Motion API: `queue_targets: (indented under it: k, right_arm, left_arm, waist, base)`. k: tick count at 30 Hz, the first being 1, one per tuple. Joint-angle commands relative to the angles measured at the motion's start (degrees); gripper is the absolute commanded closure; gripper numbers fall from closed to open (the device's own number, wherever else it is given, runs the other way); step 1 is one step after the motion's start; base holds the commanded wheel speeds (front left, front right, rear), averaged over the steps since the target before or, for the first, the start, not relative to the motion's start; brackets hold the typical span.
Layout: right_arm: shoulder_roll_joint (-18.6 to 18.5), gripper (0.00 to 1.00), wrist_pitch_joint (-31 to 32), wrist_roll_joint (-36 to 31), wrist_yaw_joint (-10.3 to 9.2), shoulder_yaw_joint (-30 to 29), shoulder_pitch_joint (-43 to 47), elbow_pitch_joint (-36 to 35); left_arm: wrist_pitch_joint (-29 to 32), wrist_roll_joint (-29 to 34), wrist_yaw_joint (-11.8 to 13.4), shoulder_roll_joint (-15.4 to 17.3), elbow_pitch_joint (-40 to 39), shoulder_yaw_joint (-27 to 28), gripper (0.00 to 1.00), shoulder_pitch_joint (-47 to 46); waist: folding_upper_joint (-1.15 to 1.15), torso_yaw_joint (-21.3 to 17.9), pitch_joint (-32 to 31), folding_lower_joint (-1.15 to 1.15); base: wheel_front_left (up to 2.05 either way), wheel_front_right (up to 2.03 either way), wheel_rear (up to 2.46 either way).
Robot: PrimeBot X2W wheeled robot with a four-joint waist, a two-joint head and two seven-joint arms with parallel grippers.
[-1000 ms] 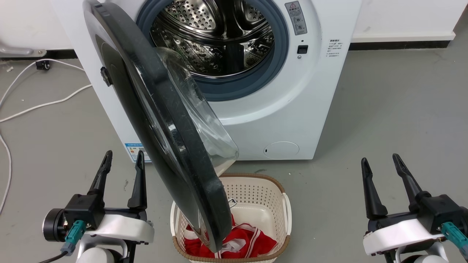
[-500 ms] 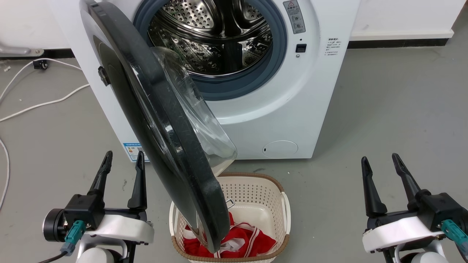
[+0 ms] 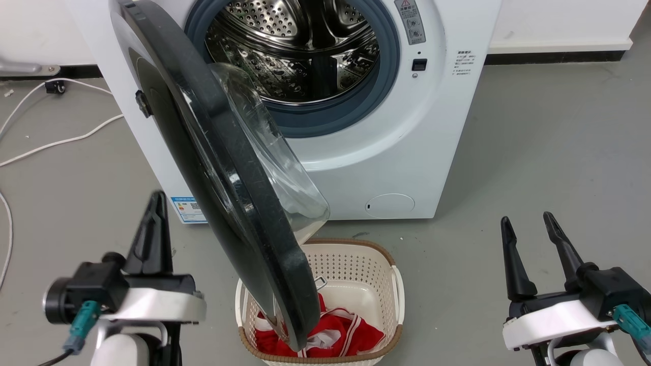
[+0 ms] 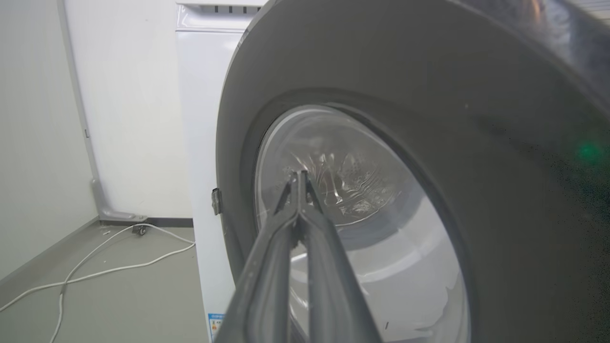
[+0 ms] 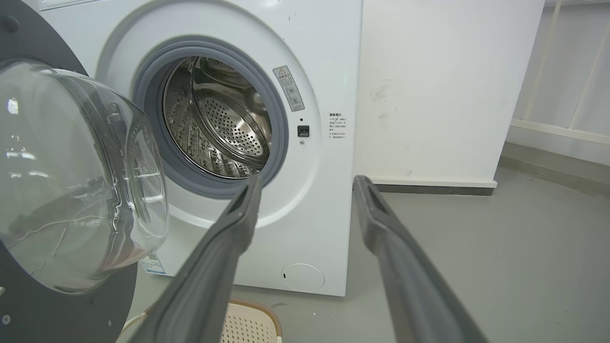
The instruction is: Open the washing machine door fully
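Note:
The washing machine door (image 3: 224,168) stands partly open and hangs edge-on toward me, its clear glass bowl (image 3: 274,157) facing the steel drum opening (image 3: 300,56). My left gripper (image 3: 156,203) is shut with nothing in it, low on the left and apart from the door's outer face. In the left wrist view the closed fingertips (image 4: 299,176) point at that dark outer face (image 4: 429,119) and its window. My right gripper (image 3: 525,218) is open at the lower right, far from the door. Its wrist view frames the machine front between the fingers (image 5: 309,181), with the door's bowl (image 5: 71,166) on the left.
A cream laundry basket (image 3: 394,284) holding red and white cloth (image 3: 351,335) sits on the floor under the door's lower edge. White cables (image 3: 61,142) trail across the grey floor to the left of the machine (image 3: 407,152). A white wall rises behind it.
My left gripper has gone from open to shut, and its wrist has turned and shifted a little leftward. The right gripper and the door have stayed where they were.

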Motion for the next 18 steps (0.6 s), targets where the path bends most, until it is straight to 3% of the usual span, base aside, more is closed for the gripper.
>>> queue_targets:
  k: [1, 13, 18]
  right_arm:
    - [0.2, 0.00, 0.0, 0.2, -0.04, -0.1, -0.7, 0.2]
    - [0.2, 0.00, 0.2, 0.6, -0.04, -0.1, -0.5, 0.3]
    - [0.2, 0.00, 0.5, 0.5, -0.04, -0.1, -0.6, 0.4]
  left_arm:
    - [-0.1, -0.3, 0.0, -0.3, -2.7, 0.6, 1.00, -1.1]
    - [-0.1, 1.6, 0.1, -1.0, -22.7, 0.0, 1.00, -4.5]
    - [-0.1, 2.1, 0.1, -1.2, -32.9, -4.1, 1.00, -6.7]
  waist:
    - [0.00, 0.1, 0.0, 0.00]
    - [0.00, 0.1, -0.2, 0.00]
    - [0.00, -0.2, -0.2, 0.00]
  base:
    - [0.00, 0.00, 0.00]
    - [0.00, 0.00, 0.00]
    - [0.00, 0.00, 0.00]
